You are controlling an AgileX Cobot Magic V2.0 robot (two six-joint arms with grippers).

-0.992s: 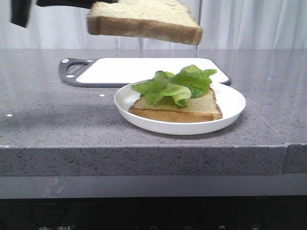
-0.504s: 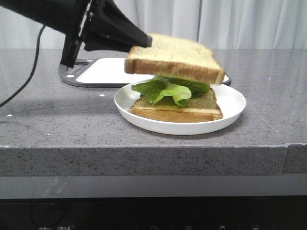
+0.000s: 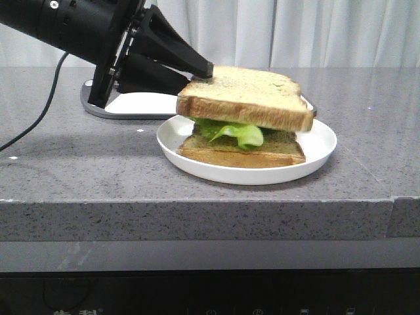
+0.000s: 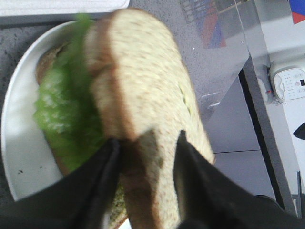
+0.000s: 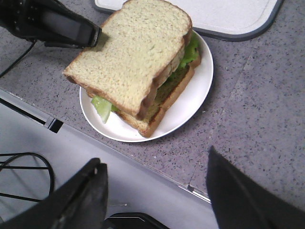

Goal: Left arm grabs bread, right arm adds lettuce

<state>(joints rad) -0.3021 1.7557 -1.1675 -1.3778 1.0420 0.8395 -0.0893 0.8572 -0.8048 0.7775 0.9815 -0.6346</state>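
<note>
Lettuce [image 3: 231, 130] already lies on the lower slice in the plate [image 3: 321, 141]; the left gripper [image 4: 147, 148] has let go of the bread [image 3: 246, 95] on top of it. The right gripper [image 5: 155, 183] hangs apart, empty.

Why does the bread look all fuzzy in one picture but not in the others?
In the left wrist view, the bread and lettuce sit very close to the camera, so they look soft and smeared. In the front view the bread is fairly crisp, and in the right wrist view the plate and bread look sharp, while that arm's own tool is dark and a bit blurred.
</note>
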